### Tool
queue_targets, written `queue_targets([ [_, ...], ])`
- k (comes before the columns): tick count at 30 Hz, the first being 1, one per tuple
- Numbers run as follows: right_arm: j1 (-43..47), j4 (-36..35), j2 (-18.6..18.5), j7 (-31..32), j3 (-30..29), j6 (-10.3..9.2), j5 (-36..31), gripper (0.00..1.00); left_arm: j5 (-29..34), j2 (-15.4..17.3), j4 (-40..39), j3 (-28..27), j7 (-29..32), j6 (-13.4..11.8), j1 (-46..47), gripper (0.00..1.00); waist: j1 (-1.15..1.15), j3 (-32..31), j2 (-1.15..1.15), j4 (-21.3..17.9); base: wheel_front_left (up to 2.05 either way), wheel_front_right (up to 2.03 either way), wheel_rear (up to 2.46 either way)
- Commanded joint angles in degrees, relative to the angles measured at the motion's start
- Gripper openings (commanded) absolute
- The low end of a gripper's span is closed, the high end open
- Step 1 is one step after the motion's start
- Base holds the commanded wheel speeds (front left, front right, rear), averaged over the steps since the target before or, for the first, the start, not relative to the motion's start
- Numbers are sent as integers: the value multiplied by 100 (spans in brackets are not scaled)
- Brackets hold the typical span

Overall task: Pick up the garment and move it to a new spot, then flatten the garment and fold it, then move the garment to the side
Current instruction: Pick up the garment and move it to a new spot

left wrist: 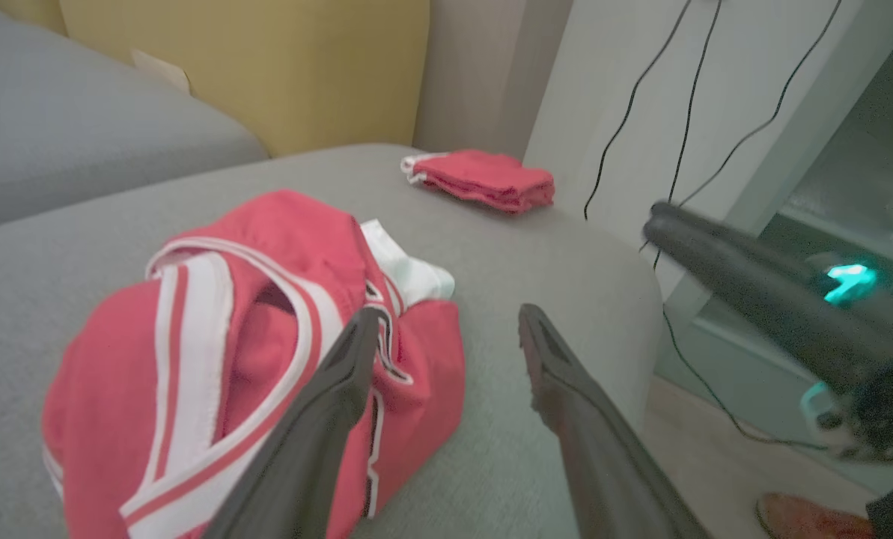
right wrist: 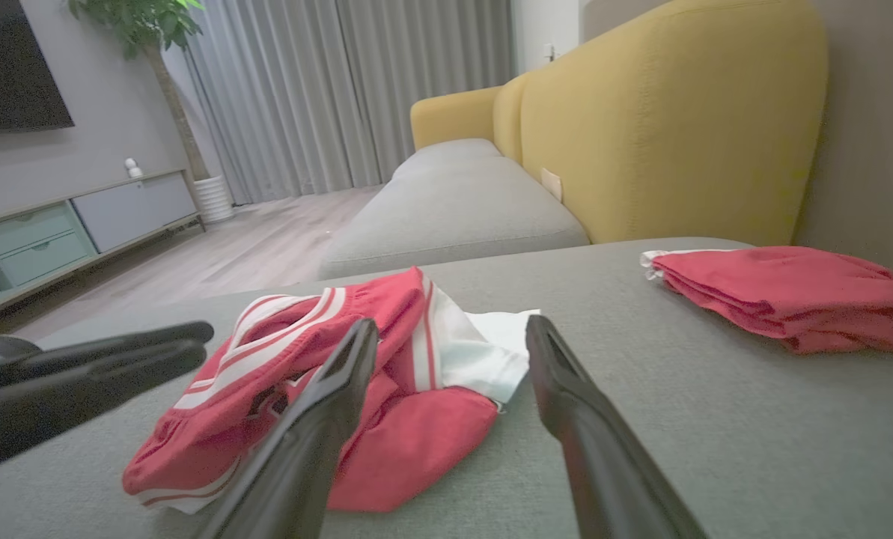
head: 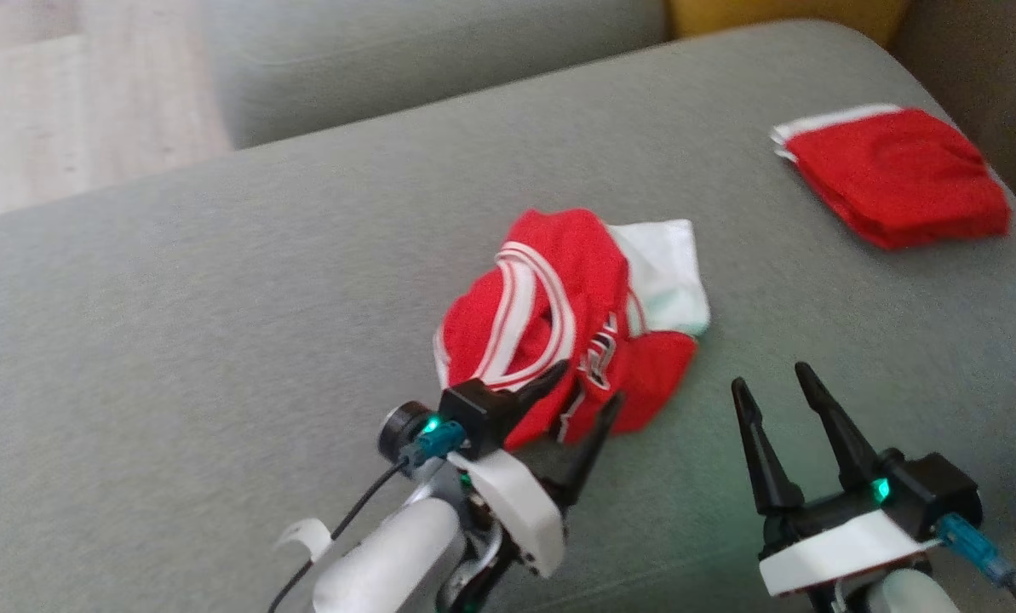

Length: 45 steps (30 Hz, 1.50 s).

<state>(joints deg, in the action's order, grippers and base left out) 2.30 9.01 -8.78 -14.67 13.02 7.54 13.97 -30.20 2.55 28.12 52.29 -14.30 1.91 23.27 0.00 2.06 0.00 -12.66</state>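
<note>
Big grey cushion [head: 218, 298], with the red-and-white garment [head: 550, 315] crumpled near its middle (white bit poking out the far side). A folded red piece [head: 899, 174] lies well apart by the right corner. Left gripper [head: 587, 390] is spread wide at the garment's near edge, gripping nothing; right gripper [head: 773, 379] sits nearby, fingers apart, empty.

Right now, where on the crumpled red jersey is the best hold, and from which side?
Probably the raised white-striped band on the jersey: it stands up as a loose ridge, easy to pinch. Come from the robot's near side with the left gripper, open right there.
</note>
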Motion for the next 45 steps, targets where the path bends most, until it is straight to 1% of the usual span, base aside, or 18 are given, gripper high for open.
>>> queue_targets([
  [1, -124, -176, -18, -33, 116, -5, -54, 100, -26, 34, -274, -168, -69, -57, 184, 100, 0, -204, 0, 297, 0, 0, 0],
  [4, -89, -164, 4, -33, 107, -5, -74, 100, 75, 33, -734, -368, -69, -305, 36, 100, 0, -340, 0, 571, 0, 0, 0],
  [6, -79, -162, 22, -33, 89, -5, -87, 100, 360, 59, -967, -681, -69, -517, -159, 100, 0, -410, 0, 718, 0, 0, 0],
  [9, -60, -144, 55, -33, 30, -5, -107, 100, 735, 269, -1389, -1315, -69, -814, -636, 100, 0, -494, 0, 895, 0, 0, 0],
  [14, 1, -98, 97, -33, -100, -5, -111, 100, 1176, 622, -2079, -2399, -69, -1070, -1632, 100, 0, -609, 0, 1086, 0, 0, 0],
  [16, 60, -87, 118, -33, -178, -5, -120, 100, 1459, 746, -2294, -2723, -69, -1143, -1982, 100, 0, -665, 0, 1160, 0, 0, 0],
  [18, 133, -82, 150, -33, -295, -5, -136, 100, 1624, 754, -2499, -3046, -69, -1232, -2321, 100, 0, -720, 0, 1232, 0, 0, 0],
  [21, 257, -86, 211, -33, -463, -5, -167, 100, 1864, 776, -2768, -3435, -70, -1213, -2770, 100, 0, -802, 0, 1318, 0, 0, 0],
  [24, 364, -87, 256, -33, -537, -5, -195, 100, 1972, 680, -3003, -3809, -70, -1202, -3205, 100, 0, -882, 0, 1356, 0, 0, 0],
  [28, 524, -80, 240, -33, -573, -5, -323, 100, 2105, 525, -3099, -4162, -70, -1119, -3724, 100, 0, -1006, 0, 1397, 0, 0, 0],
  [29, 524, -80, 240, -33, -573, -5, -323, 100, 2105, 525, -3099, -4162, -70, -1119, -3724, 100, 0, -1006, 0, 1397, 0, 0, 0],
  [32, 627, -96, 259, -33, -610, -5, -352, 100, 2164, 396, -3129, -4392, -70, -998, -3934, 100, 0, -1079, 0, 1420, 0, 0, 0],
  [37, 662, -132, 286, -33, -567, -5, -403, 100, 2321, 235, -3115, -4511, -70, -738, -4081, 100, 0, -1153, 0, 1418, 0, 0, 0],
  [45, 678, -122, 330, -33, -559, -5, -372, 100, 2486, 105, -3075, -4575, -70, -557, -4093, 100, 0, -1184, 0, 1382, 0, 0, 0],
])
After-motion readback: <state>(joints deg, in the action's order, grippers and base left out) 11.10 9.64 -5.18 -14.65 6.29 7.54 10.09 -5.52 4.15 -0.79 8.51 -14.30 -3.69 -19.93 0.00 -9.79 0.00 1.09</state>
